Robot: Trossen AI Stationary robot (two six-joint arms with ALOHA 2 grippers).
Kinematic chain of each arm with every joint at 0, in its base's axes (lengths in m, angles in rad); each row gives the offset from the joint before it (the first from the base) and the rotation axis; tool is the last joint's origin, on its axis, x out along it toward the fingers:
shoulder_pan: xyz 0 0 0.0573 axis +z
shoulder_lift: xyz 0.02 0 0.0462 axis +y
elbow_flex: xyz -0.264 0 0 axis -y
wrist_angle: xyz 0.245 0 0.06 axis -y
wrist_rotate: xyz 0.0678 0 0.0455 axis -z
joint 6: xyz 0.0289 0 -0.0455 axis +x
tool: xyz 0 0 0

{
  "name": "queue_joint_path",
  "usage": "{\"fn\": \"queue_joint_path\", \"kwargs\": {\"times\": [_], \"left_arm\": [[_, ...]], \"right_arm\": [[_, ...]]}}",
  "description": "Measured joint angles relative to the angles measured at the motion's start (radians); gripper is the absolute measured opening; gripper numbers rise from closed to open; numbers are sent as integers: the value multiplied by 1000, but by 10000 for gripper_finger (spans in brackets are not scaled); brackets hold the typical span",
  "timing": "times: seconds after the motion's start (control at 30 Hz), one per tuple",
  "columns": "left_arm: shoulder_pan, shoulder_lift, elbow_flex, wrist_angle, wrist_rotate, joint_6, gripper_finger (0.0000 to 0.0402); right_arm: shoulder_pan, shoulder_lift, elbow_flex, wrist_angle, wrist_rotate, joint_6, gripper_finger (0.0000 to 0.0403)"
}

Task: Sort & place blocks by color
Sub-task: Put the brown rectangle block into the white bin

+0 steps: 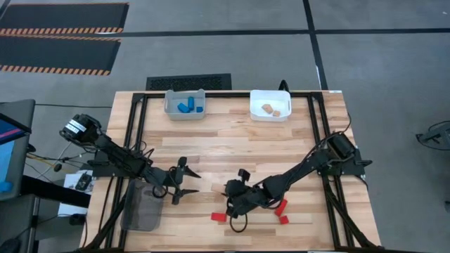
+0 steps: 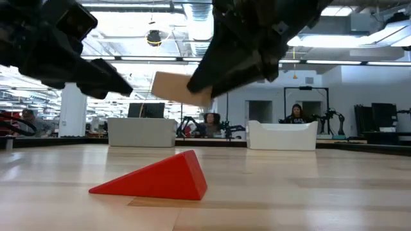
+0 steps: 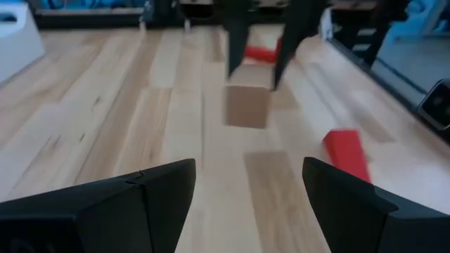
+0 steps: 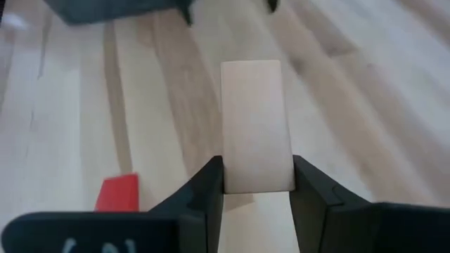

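Observation:
My right gripper (image 4: 256, 174) is shut on a plain tan block (image 4: 254, 119) and holds it above the table near the front middle (image 1: 230, 199). The same tan block shows in the low view (image 2: 172, 86) and in the left wrist view (image 3: 247, 105). Just to its left, my left gripper (image 1: 188, 180) hovers open with nothing between its fingers (image 3: 249, 186). A red wedge block (image 2: 160, 179) lies flat on the table below the held block. Two more red blocks (image 1: 283, 206) lie to its right. My right gripper pinches the tan block between its two fingers, on the two long sides at its near end (image 4: 256, 179). The rest of the block sticks out forward past the fingertips. The fingers slant down from the table's right side. The block is lifted clear of the table.
At the far edge, a grey bin (image 1: 171, 107) holds blue blocks (image 1: 186, 107) and a white bin (image 1: 256, 105) holds tan blocks (image 1: 271, 109). A dark mesh bin (image 1: 140, 211) sits at the near left. People sit at desks in the room beyond.

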Motion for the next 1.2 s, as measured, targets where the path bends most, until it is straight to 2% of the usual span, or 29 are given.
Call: {"fn": "queue_joint_path", "kwargs": {"times": [0.13,0.23,0.4,0.53,0.77,1.0,1.13,1.2], "left_arm": [[-5,0,0,23,2,18,253],[-5,0,0,13,-47,15,253],[-5,0,0,10,-70,14,253],[-5,0,0,6,-73,13,253],[-5,0,0,-17,-161,-34,253],[-5,0,0,-39,-162,-42,253],[-5,0,0,-53,-182,-61,253],[-5,0,0,-60,-206,-67,253]], "right_arm": [[0,-9,0,17,41,-40,131],[-6,-18,0,-26,102,-43,129],[-38,-91,-1,-239,167,2,130],[-77,-182,-1,-402,175,25,130],[-197,-338,0,-613,175,28,129],[-334,-369,-2,-732,113,31,129],[-332,-313,-1,-617,0,-27,129],[-298,-270,-1,-483,-81,-84,129]]}}
